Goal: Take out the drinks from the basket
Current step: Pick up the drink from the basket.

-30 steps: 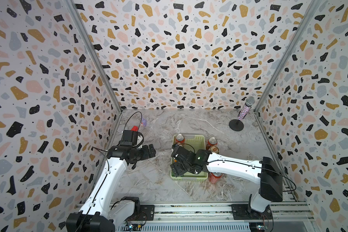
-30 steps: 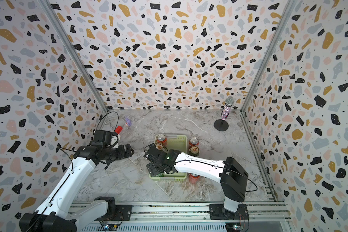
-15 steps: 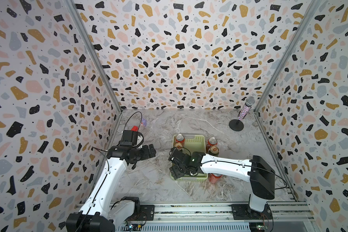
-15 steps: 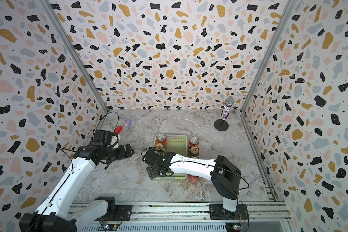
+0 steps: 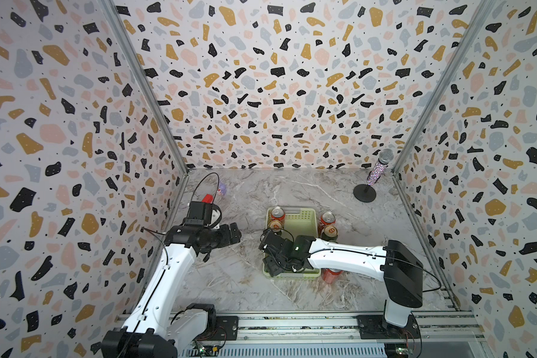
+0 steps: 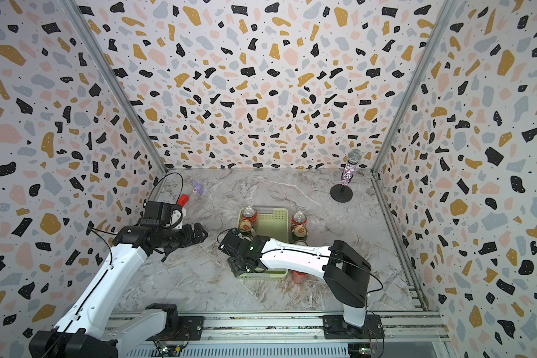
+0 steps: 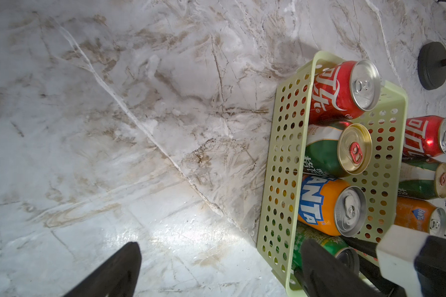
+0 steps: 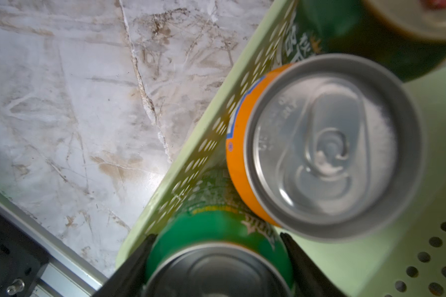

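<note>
The pale green basket (image 5: 304, 214) (image 6: 276, 214) (image 7: 281, 154) holds a row of drinks: a red can (image 7: 340, 90), a dark green can (image 7: 332, 149), an orange can (image 7: 325, 205) (image 8: 327, 144) and a bright green can (image 7: 317, 239) (image 8: 216, 226) in the near-left corner. My right gripper (image 5: 272, 258) (image 6: 234, 257) (image 8: 216, 237) is shut on the bright green can, one finger on each side. My left gripper (image 5: 234, 235) (image 6: 200, 234) (image 7: 216, 270) hangs open and empty, left of the basket. A red can (image 5: 327, 218), a dark green can (image 5: 329, 232) and an orange can (image 7: 415, 213) stand outside, to its right.
Another reddish can (image 5: 331, 275) stands by the basket's near-right corner, under my right arm. A glittery microphone (image 5: 375, 173) on a black stand is at the back right. A small purple thing (image 5: 221, 189) lies at the back left. Patterned walls close three sides.
My right gripper has come down at the basket's near-left corner and closed on the bright green can. The left arm has not moved.
</note>
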Action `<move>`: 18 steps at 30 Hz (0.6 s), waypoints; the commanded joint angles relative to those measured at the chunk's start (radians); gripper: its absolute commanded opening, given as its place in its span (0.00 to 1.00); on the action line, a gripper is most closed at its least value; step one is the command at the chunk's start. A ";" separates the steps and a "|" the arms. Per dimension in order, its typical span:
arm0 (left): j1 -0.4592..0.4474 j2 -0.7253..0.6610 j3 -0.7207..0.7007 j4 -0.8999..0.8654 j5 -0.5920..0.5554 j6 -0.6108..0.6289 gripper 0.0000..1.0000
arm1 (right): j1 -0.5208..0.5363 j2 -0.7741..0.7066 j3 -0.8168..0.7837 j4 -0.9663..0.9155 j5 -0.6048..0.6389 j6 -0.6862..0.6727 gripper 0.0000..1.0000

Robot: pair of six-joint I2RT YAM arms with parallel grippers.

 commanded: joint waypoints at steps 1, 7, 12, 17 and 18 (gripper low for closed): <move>0.004 -0.015 -0.014 0.018 0.011 0.008 1.00 | -0.003 -0.073 -0.013 -0.064 0.065 -0.012 0.35; 0.004 -0.016 -0.015 0.019 0.015 0.008 1.00 | -0.003 -0.165 -0.001 -0.096 0.111 -0.048 0.23; 0.004 -0.015 -0.017 0.020 0.017 0.008 1.00 | -0.002 -0.234 0.039 -0.157 0.153 -0.080 0.21; 0.004 -0.013 -0.017 0.020 0.014 0.008 1.00 | -0.003 -0.337 0.017 -0.169 0.144 -0.108 0.20; 0.004 -0.013 -0.017 0.020 0.014 0.009 1.00 | -0.003 -0.361 -0.004 -0.156 0.137 -0.117 0.20</move>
